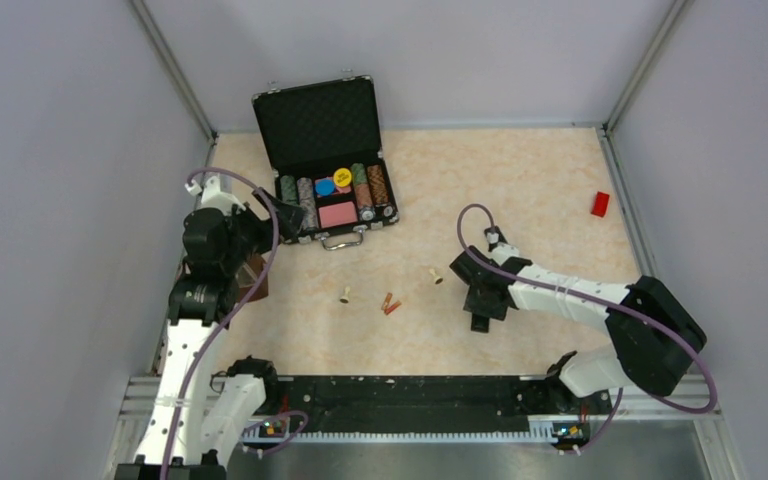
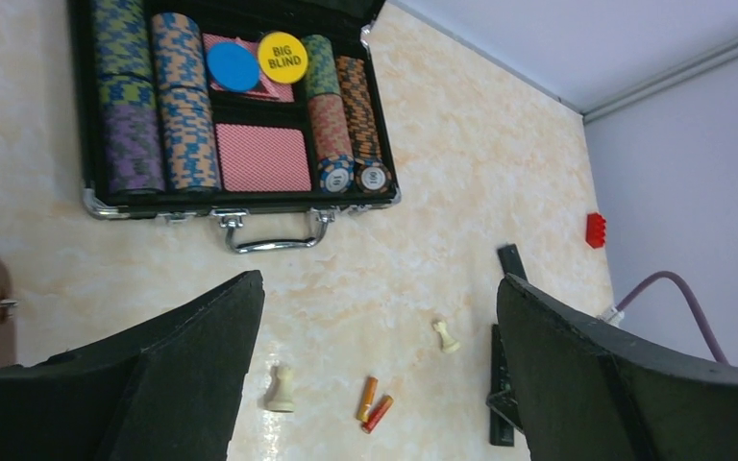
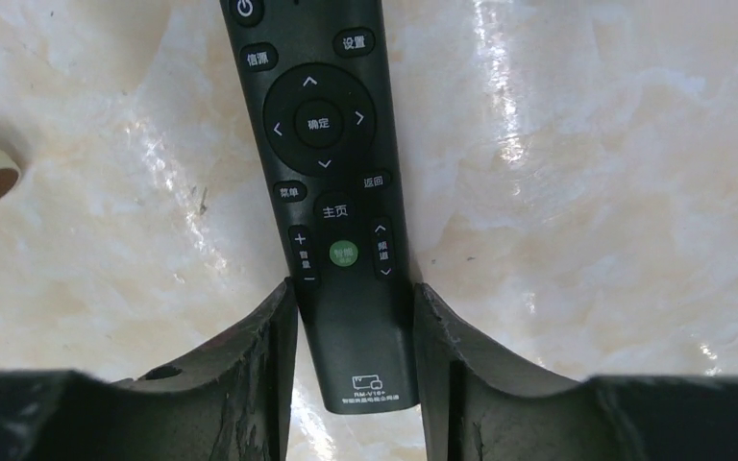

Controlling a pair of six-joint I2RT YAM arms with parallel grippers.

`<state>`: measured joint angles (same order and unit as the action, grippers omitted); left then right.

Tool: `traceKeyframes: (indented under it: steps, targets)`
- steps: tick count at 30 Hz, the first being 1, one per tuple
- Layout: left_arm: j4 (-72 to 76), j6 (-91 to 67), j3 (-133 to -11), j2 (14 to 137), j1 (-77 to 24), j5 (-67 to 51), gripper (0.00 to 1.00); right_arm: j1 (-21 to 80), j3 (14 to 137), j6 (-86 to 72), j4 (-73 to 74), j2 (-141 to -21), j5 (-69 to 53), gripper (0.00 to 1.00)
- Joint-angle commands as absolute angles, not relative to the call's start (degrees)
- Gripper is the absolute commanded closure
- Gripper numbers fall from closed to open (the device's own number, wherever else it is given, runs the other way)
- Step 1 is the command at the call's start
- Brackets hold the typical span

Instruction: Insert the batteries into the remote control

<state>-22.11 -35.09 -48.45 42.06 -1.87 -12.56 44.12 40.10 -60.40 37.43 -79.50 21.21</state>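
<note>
**Right gripper clamped on the remote, batteries waiting**

The right gripper [image 3: 354, 300] had both fingers pressed against the long edges of the remote [image 3: 332, 163], near its lower end, with the buttons facing up. I took that for a grip meant to lift and turn it, since the battery bay would be on the back. The batteries [image 2: 373, 403] lay touching side by side, ahead of the left gripper [image 2: 380, 281] and in line with the gap between its fingers. That gripper hung wide open and empty, probably lined up to fetch them.
</note>
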Motion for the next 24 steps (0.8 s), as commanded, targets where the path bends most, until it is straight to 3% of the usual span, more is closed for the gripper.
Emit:
traceKeyframes:
  steps: [1, 7, 16, 24]
  targets:
    - [-16.49, -36.63, -48.76, 45.61, -1.94, -21.61, 0.06, 43.69, 40.87, -52.85, 33.46, -80.94, 19.01, 0.73]
    - [-13.78, -34.31, -49.71, 49.58, -2.74, -26.18, 0.07, 42.64, 48.33, -43.37, 33.54, -77.20, 15.63, 0.79]
    - [-3.77, -33.68, -51.05, 54.46, -2.81, -35.09, 0.07, 38.88, 58.99, -34.26, 23.88, -73.34, -15.86, 0.79]
    - [15.63, -47.45, -49.29, 56.14, -3.86, -41.26, 0.06, 38.85, 63.55, -42.86, 8.26, -75.55, -36.24, 0.77]
